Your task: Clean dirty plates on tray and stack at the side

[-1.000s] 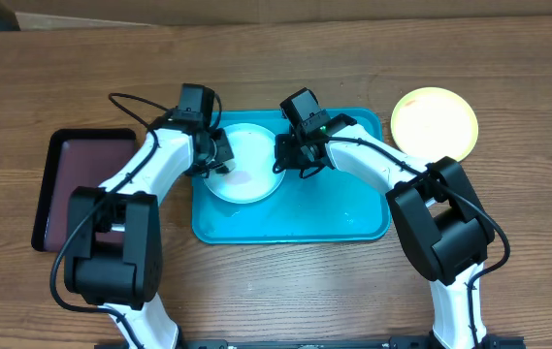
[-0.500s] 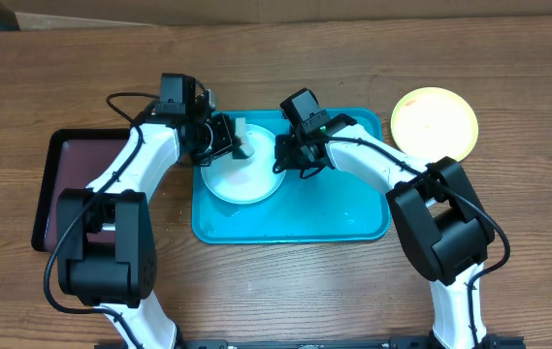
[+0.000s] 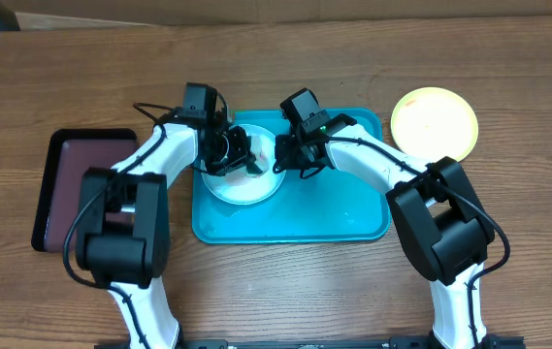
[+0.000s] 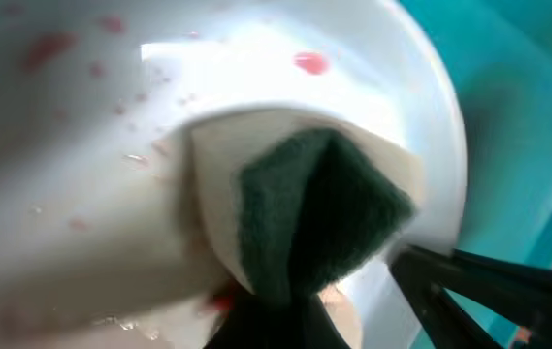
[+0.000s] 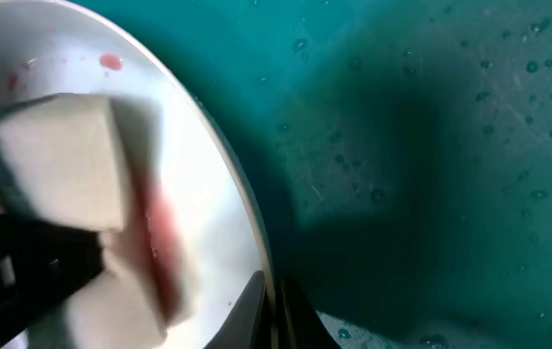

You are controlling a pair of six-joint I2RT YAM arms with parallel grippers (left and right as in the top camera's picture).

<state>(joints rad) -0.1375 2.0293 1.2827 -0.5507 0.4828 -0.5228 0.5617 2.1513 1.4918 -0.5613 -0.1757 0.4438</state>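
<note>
Overhead: the white plate [image 3: 240, 187] sits at 10 o'clock on the tray [image 3: 300, 218]; left fingers [image 3: 240, 153] grip a sponge [image 3: 254, 155] pressed on it; right fingers [image 3: 280, 160] pinch its 3 o'clock rim; the yellow-green plate [image 3: 436, 121] lies on the table [image 3: 353, 291] at 2 o'clock.
Left wrist: red smears [image 4: 309, 64] dot the plate around the sponge.
Right wrist: closed fingers clamp the rim.

Turquoise tray [image 3: 334, 218], red-smeared white plate [image 3: 240, 191], green-and-white sponge [image 4: 314, 213]
</note>
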